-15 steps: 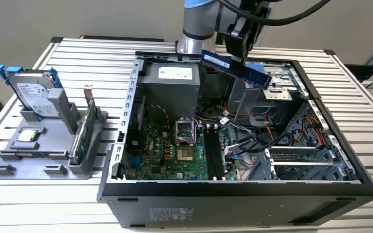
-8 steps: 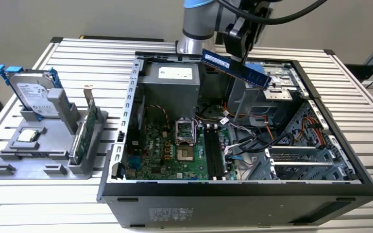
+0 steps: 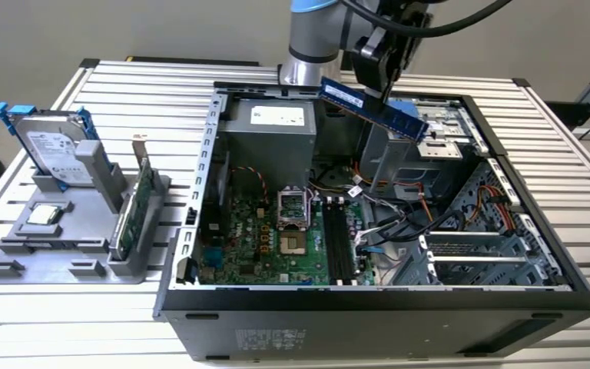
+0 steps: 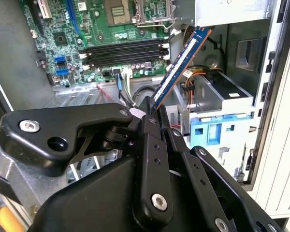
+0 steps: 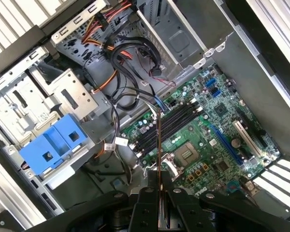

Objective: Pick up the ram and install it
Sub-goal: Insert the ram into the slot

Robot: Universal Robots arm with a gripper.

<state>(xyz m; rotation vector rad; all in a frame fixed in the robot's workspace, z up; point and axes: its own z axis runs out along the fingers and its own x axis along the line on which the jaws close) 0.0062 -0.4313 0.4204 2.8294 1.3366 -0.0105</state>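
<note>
Gripping the ram (image 3: pixel 402 121) — gripper (image 4: pixel 152 107) above the motherboard (image 3: pixel 274 238).

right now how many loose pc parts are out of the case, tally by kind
ram: 1, held in the claw above the case
hard drive: 1, on the stand
green card: 1, on the stand
cpu: 1, on the stand
total: 4
</note>
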